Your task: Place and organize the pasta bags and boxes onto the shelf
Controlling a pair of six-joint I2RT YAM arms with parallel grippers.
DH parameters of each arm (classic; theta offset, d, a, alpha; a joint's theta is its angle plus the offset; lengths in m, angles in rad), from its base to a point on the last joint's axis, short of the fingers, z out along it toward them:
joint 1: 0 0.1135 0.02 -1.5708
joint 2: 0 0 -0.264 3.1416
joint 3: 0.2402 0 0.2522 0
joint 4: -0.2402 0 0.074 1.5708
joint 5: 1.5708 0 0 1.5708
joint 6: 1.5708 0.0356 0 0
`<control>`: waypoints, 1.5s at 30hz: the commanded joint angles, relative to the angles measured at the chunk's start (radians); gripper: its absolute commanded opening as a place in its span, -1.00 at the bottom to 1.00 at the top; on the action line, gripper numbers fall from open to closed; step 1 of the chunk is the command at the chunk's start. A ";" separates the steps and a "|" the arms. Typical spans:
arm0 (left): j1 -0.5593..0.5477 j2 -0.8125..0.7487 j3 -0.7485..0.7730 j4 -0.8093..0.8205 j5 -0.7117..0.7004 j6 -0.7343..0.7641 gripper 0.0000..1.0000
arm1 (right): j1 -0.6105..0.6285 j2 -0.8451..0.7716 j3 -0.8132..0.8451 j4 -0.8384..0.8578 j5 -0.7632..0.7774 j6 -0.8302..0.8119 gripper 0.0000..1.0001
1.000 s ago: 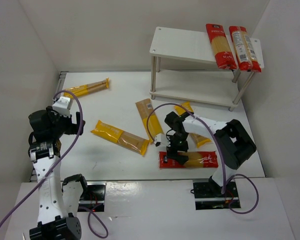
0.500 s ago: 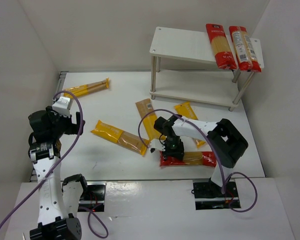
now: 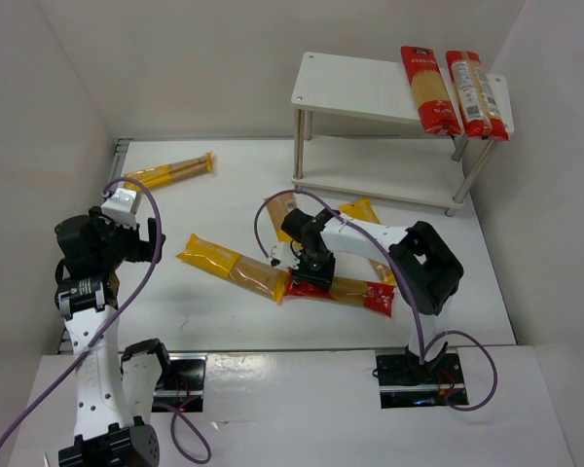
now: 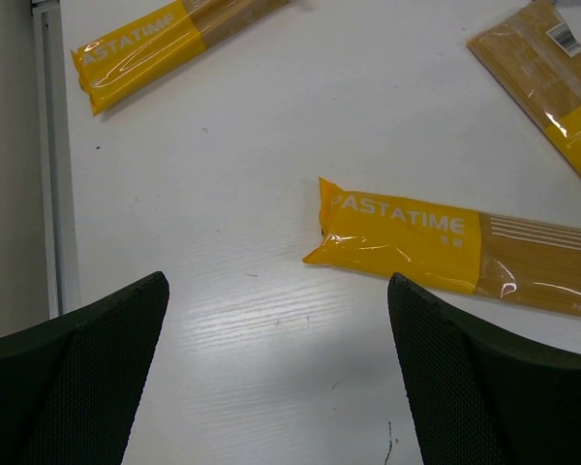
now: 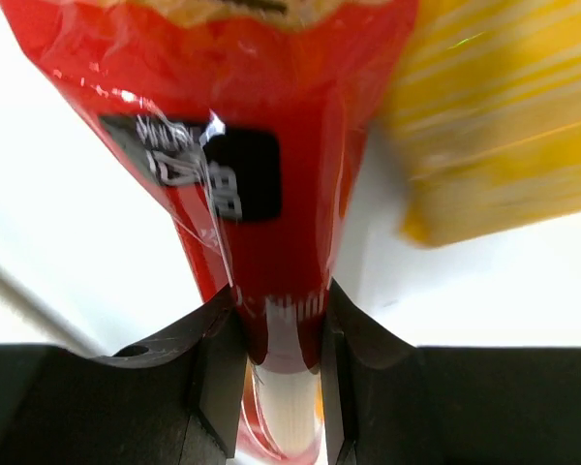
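Right tool pinches one end of a long red plastic spaghetti pack; left tool gapes wide above white bench.

The left arm stands folded upright, wrist raised, and the left gripper angles down toward the table with its fingers spread wide apart. The right arm reaches low and leftward, elbow bent, and the right gripper is clamped tight on one end of a red pasta pack.
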 commanded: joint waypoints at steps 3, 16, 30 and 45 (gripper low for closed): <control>0.004 -0.016 -0.003 0.030 0.015 0.015 0.98 | -0.001 0.027 0.071 0.365 0.103 0.008 -1.00; 0.004 -0.025 -0.003 0.030 0.024 0.006 0.98 | -0.062 -0.138 0.035 0.374 -0.024 0.026 1.00; 0.004 -0.053 -0.012 0.030 0.025 0.006 0.98 | -0.204 -0.323 -0.269 0.385 -0.205 -0.078 1.00; 0.004 -0.062 -0.021 0.030 0.025 0.006 0.98 | -0.225 -0.235 -0.305 0.452 -0.253 -0.087 1.00</control>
